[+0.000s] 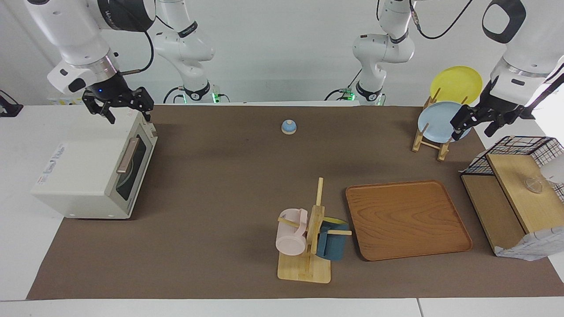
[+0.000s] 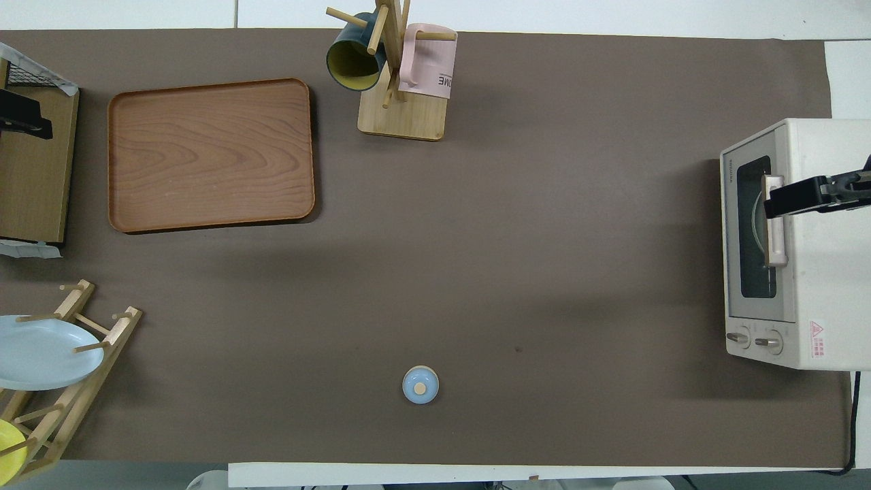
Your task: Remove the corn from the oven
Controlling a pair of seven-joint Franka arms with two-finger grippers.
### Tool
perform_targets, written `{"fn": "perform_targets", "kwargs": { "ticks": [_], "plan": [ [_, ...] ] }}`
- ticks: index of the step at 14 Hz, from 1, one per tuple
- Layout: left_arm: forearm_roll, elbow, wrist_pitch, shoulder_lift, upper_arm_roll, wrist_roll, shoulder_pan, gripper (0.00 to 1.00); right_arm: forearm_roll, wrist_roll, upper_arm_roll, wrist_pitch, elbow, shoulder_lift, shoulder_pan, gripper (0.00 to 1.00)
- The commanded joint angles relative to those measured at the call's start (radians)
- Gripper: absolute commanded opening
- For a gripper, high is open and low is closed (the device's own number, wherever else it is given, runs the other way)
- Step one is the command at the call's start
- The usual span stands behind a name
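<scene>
The cream-white oven stands at the right arm's end of the table, and it also shows in the overhead view. Its dark glass door is closed, with the bronze bar handle along its upper edge. The corn is hidden; only a dim round shape shows through the glass. My right gripper hangs open and empty over the oven's top edge, above the handle. My left gripper is open and empty, raised between the plate rack and the wire basket.
A wooden tray lies toward the left arm's end. Beside it is a mug tree with a pink and a blue mug. A small blue knob sits near the robots. A plate rack holds a blue and a yellow plate. A black wire basket stands by it.
</scene>
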Motion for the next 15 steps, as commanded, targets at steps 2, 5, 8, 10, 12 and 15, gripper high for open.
{"fn": "perform_targets", "kwargs": {
  "ticks": [2, 5, 8, 10, 12, 15],
  "plan": [
    [0.019, -0.026, -0.008, -0.027, -0.001, 0.007, 0.001, 1.00, 0.019, -0.008, 0.004, -0.001, 0.009, 0.002, -0.018, 1.00],
    [0.019, -0.030, -0.013, -0.030, -0.003, 0.007, -0.010, 1.00, 0.018, -0.008, 0.002, -0.005, -0.002, -0.004, -0.017, 1.00],
    [0.019, -0.035, -0.014, -0.032, -0.004, 0.012, -0.003, 1.00, 0.018, -0.016, -0.002, 0.000, -0.033, -0.014, -0.020, 0.99],
    [0.019, -0.043, -0.025, -0.040, -0.003, 0.016, -0.002, 1.00, 0.011, -0.011, -0.004, 0.052, -0.044, -0.018, -0.011, 0.32],
    [0.023, -0.033, -0.080, -0.053, -0.018, 0.053, 0.036, 1.00, 0.011, -0.011, -0.002, 0.096, -0.050, -0.001, -0.006, 0.00],
    [0.014, -0.032, -0.178, -0.058, -0.139, 0.148, 0.166, 1.00, -0.073, 0.013, 0.002, 0.172, -0.050, 0.070, -0.005, 0.00]
  ]
}}
